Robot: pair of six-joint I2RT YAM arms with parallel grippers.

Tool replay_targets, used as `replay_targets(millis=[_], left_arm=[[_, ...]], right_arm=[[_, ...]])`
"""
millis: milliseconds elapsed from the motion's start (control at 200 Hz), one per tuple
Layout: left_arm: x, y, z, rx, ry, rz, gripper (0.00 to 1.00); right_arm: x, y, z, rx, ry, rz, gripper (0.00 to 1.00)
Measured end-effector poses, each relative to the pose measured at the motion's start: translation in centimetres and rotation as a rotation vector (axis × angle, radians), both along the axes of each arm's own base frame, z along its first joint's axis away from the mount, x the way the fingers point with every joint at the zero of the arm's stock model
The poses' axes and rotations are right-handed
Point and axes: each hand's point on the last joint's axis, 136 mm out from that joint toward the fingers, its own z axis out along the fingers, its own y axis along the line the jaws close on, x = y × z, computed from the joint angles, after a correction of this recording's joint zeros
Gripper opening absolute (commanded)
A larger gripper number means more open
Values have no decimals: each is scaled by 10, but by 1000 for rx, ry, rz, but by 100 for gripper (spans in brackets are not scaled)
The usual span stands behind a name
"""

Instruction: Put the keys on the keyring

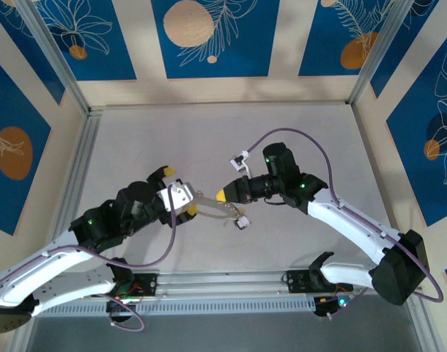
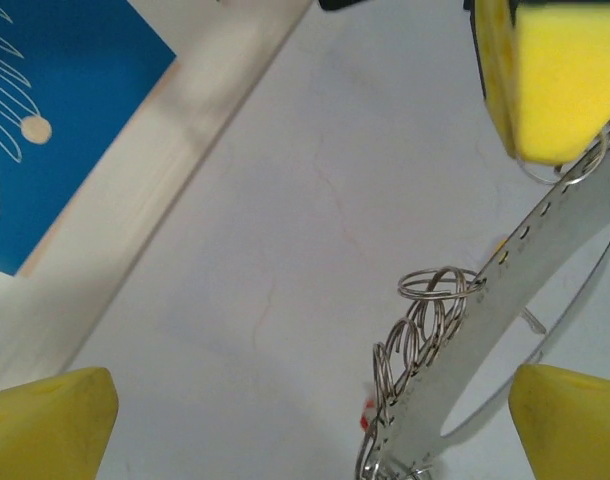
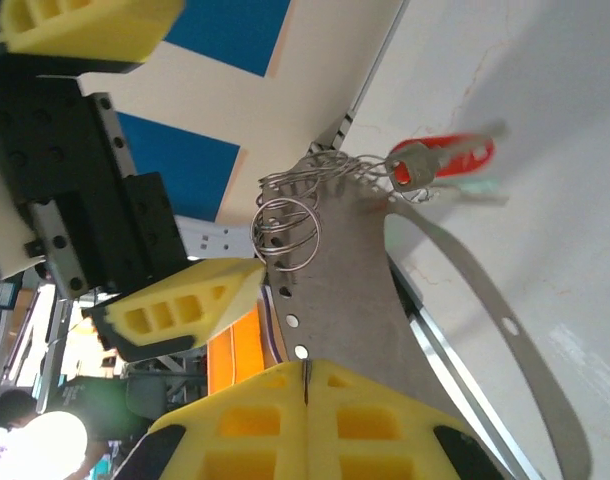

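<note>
Keyring (image 1: 212, 207) up over the desk (image 1: 135, 147), a flat grey band punched with holes. At one end of it, right hand (image 1: 222, 194), pinched tight on the band. Around the keyring's other end, left hand (image 1: 181, 192), spread wide, a yellow finger on either side, gripping nothing. Along the keyring's edge, a cluster of small split rings (image 3: 290, 225). Hanging off the keyring, keys (image 3: 440, 158), blurred, one red-tagged.
</note>
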Motion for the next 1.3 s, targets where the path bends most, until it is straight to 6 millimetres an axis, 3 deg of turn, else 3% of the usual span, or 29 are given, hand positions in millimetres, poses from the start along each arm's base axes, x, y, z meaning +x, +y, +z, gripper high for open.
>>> replay_targets(millis=[45, 165, 240, 440, 560, 675, 855, 1301], left_arm=[[0, 0, 8, -13, -15, -4, 93], [-2, -2, 22, -34, -41, -21, 56], [-4, -11, 23, -25, -44, -51, 45], [-19, -68, 13, 56, -71, -200, 43], [-22, -87, 6, 84, -85, -245, 44], [-20, -95, 10, 69, -112, -249, 36], [-17, -98, 12, 61, -143, -246, 31], [-5, -102, 5, 124, -241, -193, 24]], right_arm=[[5, -4, 1, -1, 2, -22, 0], [19, -15, 8, 10, 0, -91, 0], [26, -19, 15, 32, 0, -125, 0], [36, -18, 25, 81, 29, -166, 0], [40, -15, 28, 101, 52, -175, 0], [41, -13, 29, 109, 73, -175, 0], [38, -12, 30, 114, 92, -160, 0], [29, -7, 34, 128, 120, -123, 0]])
